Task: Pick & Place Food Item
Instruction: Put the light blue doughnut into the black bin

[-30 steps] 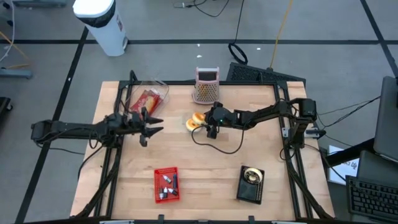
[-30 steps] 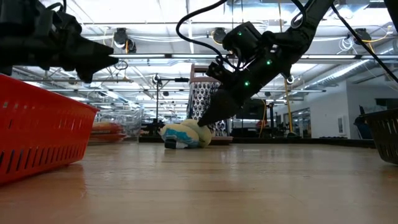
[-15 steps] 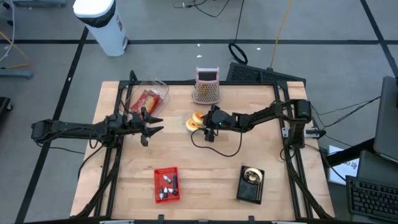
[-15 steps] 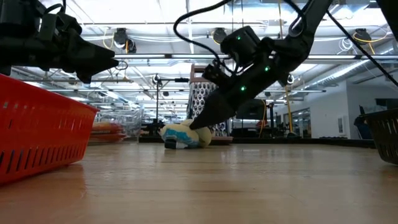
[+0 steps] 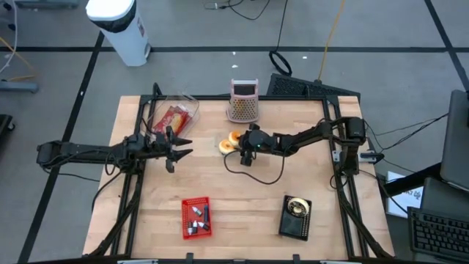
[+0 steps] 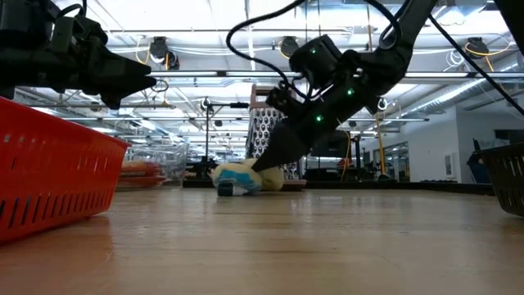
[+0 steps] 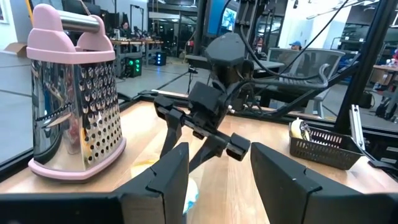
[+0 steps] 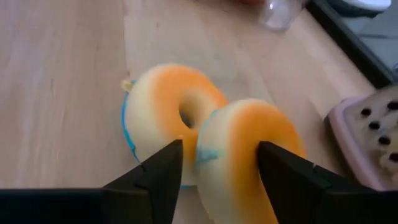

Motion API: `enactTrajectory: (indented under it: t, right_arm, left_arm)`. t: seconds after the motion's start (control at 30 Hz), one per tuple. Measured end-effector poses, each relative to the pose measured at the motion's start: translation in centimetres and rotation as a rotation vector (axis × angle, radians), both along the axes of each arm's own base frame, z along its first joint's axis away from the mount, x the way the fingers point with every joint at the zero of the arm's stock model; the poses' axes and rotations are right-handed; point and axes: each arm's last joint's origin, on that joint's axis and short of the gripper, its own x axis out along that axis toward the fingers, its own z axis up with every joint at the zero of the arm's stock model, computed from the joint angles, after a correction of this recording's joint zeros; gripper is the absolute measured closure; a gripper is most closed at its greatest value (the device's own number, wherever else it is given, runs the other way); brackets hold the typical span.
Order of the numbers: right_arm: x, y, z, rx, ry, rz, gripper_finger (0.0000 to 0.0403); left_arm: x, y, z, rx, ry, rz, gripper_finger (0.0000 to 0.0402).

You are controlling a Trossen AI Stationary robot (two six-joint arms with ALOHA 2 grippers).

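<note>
Right gripper (image 8: 214, 165) | angled down at table | fingers straddling near doughnut (image 8: 249, 146), not clamped

red basket (image 6: 49, 168) cropped, black basket (image 6: 503, 184) cropped

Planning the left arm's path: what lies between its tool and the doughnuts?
Bare tabletop only, between left tool and doughnuts, in the high view.
</note>
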Motion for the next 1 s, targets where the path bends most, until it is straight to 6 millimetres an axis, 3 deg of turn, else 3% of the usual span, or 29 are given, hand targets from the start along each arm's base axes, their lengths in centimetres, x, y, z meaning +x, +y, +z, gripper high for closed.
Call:
enactTrajectory:
  t: [0.63, 0.8, 1.0]
  right_arm:
    - [-0.4, -0.1, -0.3, -0.074, 0.069, -0.094, 0.0325]
    - [-0.8, 0.9, 2.2, -0.07, 0.033, -0.068, 0.0352]
    - [-3.3, 3.4, 7.4, 0.003, -0.001, -0.042, 0.0378]
  left_arm:
    - [0.0, 0.0, 0.0, -0.001, 0.0, 0.0, 0.0227]
    - [0.0, 0.0, 0.0, -0.001, 0.0, 0.0, 0.0227]
    - [0.0, 0.0, 0.0, -0.001, 0.001, 0.0, 0.0227]
